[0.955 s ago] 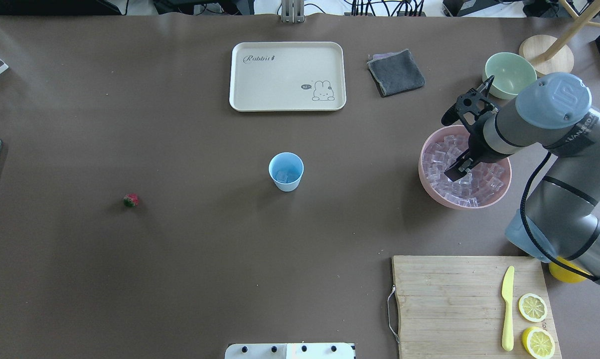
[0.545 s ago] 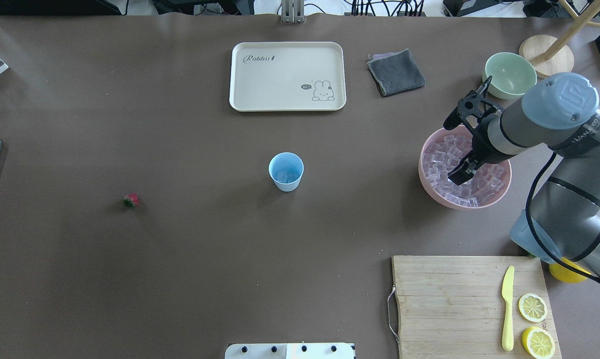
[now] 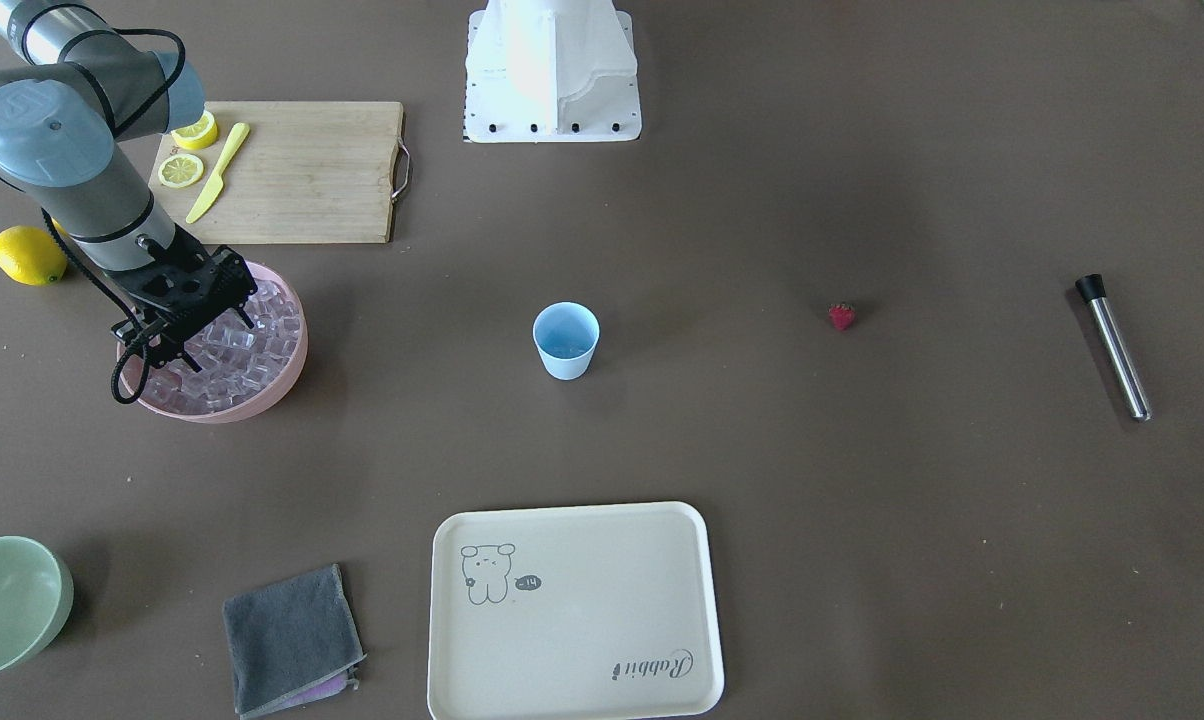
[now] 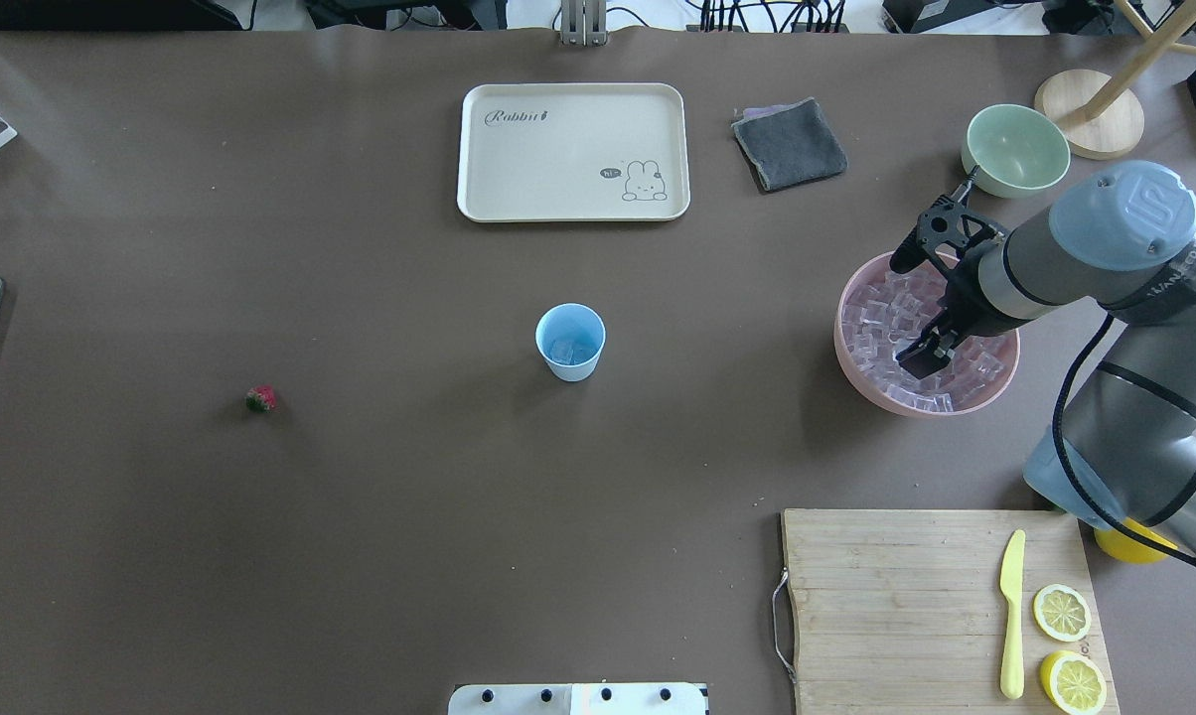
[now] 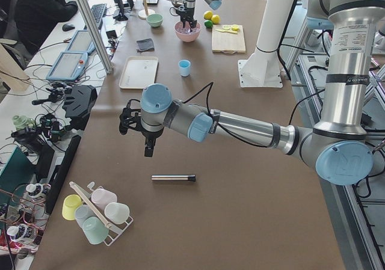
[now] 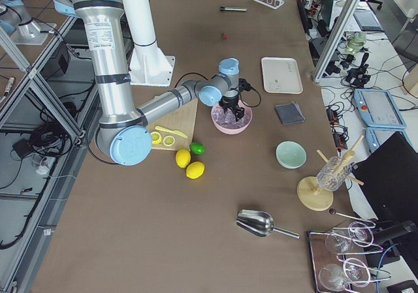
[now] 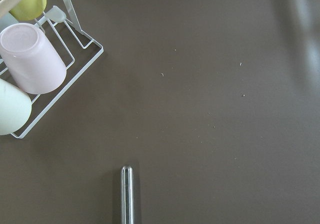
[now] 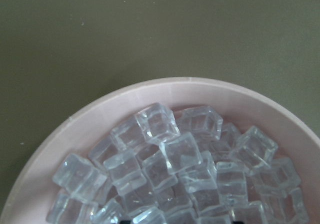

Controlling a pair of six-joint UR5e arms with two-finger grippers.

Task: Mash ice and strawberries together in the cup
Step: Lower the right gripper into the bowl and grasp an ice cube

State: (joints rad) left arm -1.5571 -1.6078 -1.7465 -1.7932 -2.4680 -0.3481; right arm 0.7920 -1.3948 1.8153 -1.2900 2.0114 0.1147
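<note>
The pale-blue cup (image 4: 570, 341) stands mid-table with a little ice (image 4: 562, 351) in it; it also shows in the front view (image 3: 565, 340). A pink bowl (image 4: 849, 365) at the right is heaped with ice cubes (image 8: 165, 169). My right gripper (image 4: 914, 313) is open, jaws apart, low over the cubes in the bowl and holding nothing. The tiny red strawberry (image 4: 260, 399) lies alone on the left half of the table. My left gripper (image 5: 148, 148) shows only in the exterior left view, hanging above a metal rod (image 5: 173, 177); it is open.
A cream tray (image 4: 573, 151), grey cloth (image 4: 790, 144) and green bowl (image 4: 1016, 149) lie at the far side. A cutting board (image 4: 896, 606) with a yellow knife and lemon halves is at the near right. A cup rack (image 7: 30, 69) stands beyond the rod.
My right gripper has sunk lower into the pink bowl and shifted slightly right and toward the robot over the ice. Cup and strawberry have not moved.
</note>
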